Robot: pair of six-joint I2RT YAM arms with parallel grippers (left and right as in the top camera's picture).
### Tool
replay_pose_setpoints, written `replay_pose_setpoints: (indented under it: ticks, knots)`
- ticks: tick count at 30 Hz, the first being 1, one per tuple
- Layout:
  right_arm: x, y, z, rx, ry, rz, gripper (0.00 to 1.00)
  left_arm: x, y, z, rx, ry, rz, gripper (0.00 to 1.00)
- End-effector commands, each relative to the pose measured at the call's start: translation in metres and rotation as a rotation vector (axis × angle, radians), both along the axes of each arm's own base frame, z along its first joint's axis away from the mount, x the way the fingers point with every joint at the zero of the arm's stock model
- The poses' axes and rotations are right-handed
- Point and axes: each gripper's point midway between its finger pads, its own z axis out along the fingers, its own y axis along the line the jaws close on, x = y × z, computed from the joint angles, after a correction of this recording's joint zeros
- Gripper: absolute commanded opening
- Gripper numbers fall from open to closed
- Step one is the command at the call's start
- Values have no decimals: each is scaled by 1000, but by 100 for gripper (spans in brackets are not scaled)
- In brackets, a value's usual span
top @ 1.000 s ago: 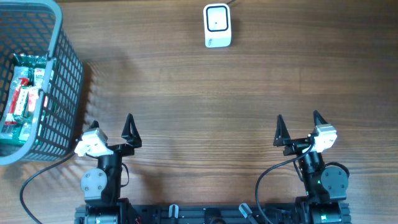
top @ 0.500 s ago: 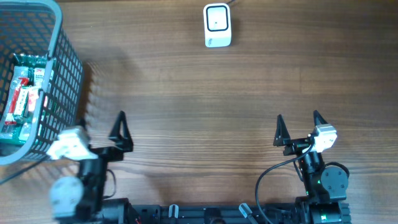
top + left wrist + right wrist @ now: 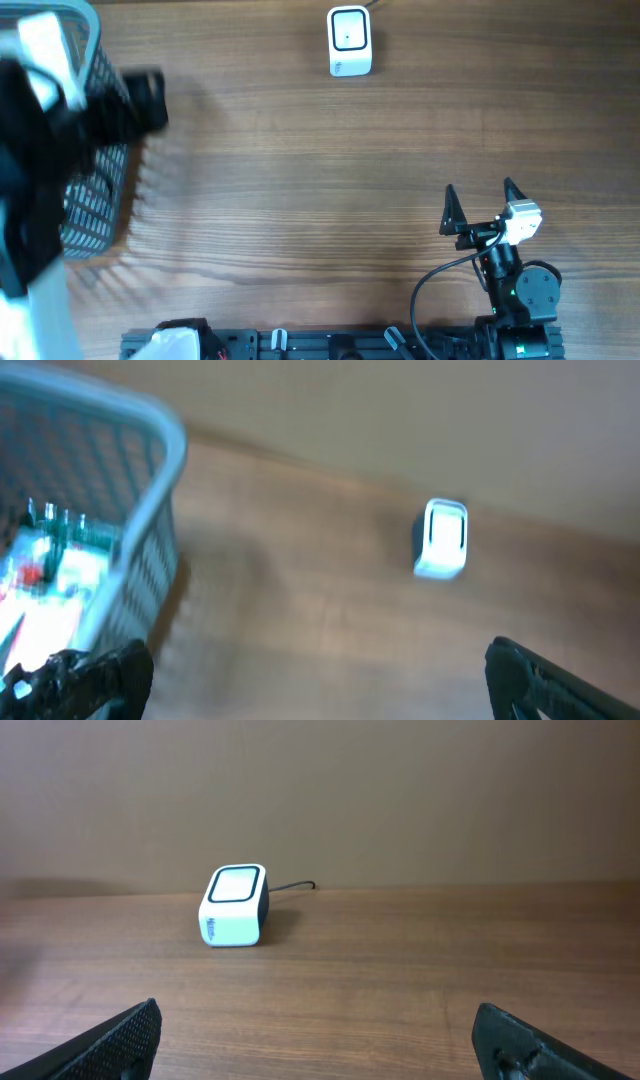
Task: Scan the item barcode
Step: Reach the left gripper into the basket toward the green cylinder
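Wood-grain brown ran across the whole counter (image 3: 300,180), and near the middle of its far edge we saw the white scanner (image 3: 349,40) standing with its dark-rimmed window facing up. A thin cable (image 3: 293,886) left its back toward the wall. At the far left stood a grey mesh basket (image 3: 98,200). The left arm (image 3: 40,180) hung over it as a black and white blur in the overhead view, hiding most of the basket's inside. From the left wrist we could make out green and white packs (image 3: 55,565) lying in the basket, too smeared for us to read any label or barcode. The left tool (image 3: 318,660) was spread wide, its jaws at the two lower corners of that view, with nothing between them. It looked out over the basket's rim and the bare counter beside it. The right tool (image 3: 479,200) sat low at the near right, well apart from scanner and basket, jaws likewise fully apart and empty, pointing toward the scanner.
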Motion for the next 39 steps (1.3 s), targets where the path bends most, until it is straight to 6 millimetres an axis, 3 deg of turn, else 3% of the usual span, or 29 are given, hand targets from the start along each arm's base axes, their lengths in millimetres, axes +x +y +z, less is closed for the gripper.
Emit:
replay_pose_setpoints:
  ticks: [1,3,6,11,16,19,22,31,39]
  knots:
    - [0,-1,2,-4,-11,-5,100,37,-1,22,14,-49,-29,100]
    - [0,-1,2,-4,-11,-5,100,56,8,31,149,-100,-53,100]
    - [0,-1,2,-4,-11,-5,100,66,48,37,263,-113,106,100]
    - [0,-1,2,-4,-11,-5,100,49,137,31,350,-38,393,100]
    - [0,-1,2,-4,-11,-5,100,35,183,22,301,-12,464,100]
    - [0,-1,2,-4,-11,-5,100,28,207,-1,254,63,489,100]
    - [0,-1,2,-4,-11,-5,100,29,221,-28,199,143,489,100]
    - [0,-1,2,-4,-11,-5,100,46,235,-144,51,507,405,100]
    - [0,-1,2,-4,-11,-5,100,41,232,-195,-24,686,375,100]
